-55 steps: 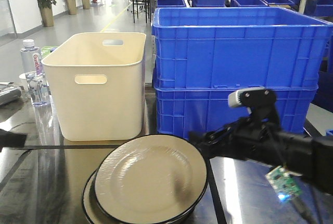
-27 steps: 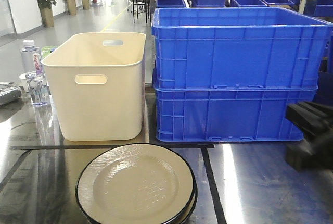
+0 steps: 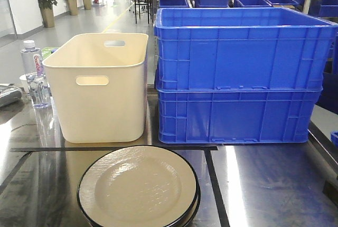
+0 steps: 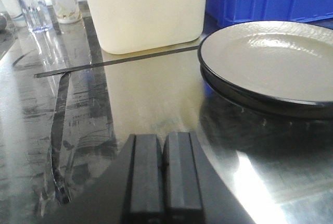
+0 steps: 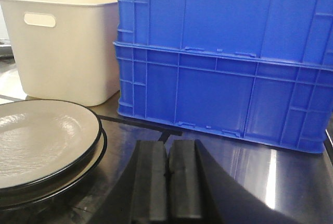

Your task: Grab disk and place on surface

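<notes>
The disk is a cream plate with a black rim (image 3: 137, 187). It lies flat on a second, similar plate, on the shiny steel surface (image 3: 269, 185). The left wrist view has the stack (image 4: 270, 57) at the upper right, well ahead of my left gripper (image 4: 162, 143), which is shut and empty. In the right wrist view the stack (image 5: 41, 140) lies to the left of my right gripper (image 5: 168, 148), also shut with nothing in it. Only the tip of my right gripper shows in the front view, at the lower right edge.
A cream bin (image 3: 100, 90) stands behind the plates, and two stacked blue crates (image 3: 237, 74) are to its right. A water bottle (image 3: 33, 74) stands far left. Black tape lines (image 3: 212, 185) cross the steel top.
The top plate, tilted and shifted right a second ago, now lies flat over the lower one. My right arm has drawn back to the right, almost out of the front view.
</notes>
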You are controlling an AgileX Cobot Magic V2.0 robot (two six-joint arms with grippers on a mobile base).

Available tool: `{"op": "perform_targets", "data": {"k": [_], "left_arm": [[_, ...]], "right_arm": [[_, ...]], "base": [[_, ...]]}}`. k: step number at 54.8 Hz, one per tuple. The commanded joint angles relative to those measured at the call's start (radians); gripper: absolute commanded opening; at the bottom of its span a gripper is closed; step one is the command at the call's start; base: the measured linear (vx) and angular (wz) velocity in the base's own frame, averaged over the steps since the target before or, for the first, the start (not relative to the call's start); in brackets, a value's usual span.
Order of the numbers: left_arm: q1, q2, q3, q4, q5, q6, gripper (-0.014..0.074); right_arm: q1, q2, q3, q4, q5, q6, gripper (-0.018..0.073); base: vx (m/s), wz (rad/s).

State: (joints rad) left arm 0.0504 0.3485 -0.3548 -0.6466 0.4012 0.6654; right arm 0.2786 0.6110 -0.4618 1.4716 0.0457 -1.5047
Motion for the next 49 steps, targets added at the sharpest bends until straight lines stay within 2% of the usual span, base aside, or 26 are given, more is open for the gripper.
{"op": "perform_targets", "data": {"k": [1,12,36,38,42,49], "left_arm": [[-0.008,-0.031,-0.003,-0.041,-0.063,0.003,-0.0001],[-0.008,-0.038,0.003,-0.04,-0.037,0.002,-0.0001],[-0.008,-0.038,0.017,-0.024,-0.04,0.002,-0.0001],[-0.008,-0.039,0.024,0.02,-0.044,0.003,-0.0001],[-0.008,-0.054,0.04,0.182,-0.064,-0.032,-0.0001],[-0.008,-0.126,0.081,0.382,-0.112,-0.212,-0.0001]], "right_arm": [[-0.005,-0.002,-0.027,0.022,-0.006,-0.008,-0.0012],[-0.005,-0.002,-0.027,0.08,-0.006,-0.008,-0.0012],[-0.005,-0.002,-0.027,0.08,-0.006,-0.008,-0.0012],[-0.005,-0.002,-0.027,0.08,-0.006,-0.008,-0.0012],[-0.005,-0.002,-0.027,0.08,-0.006,-0.008,-0.0012],[-0.005,-0.002,-0.027,0.08,-0.006,-0.008,-0.0012]], "base": [[0.0,0.0],[0.0,0.0],[0.0,0.0],[0.0,0.0],[0.0,0.0],[0.0,0.0]]}}
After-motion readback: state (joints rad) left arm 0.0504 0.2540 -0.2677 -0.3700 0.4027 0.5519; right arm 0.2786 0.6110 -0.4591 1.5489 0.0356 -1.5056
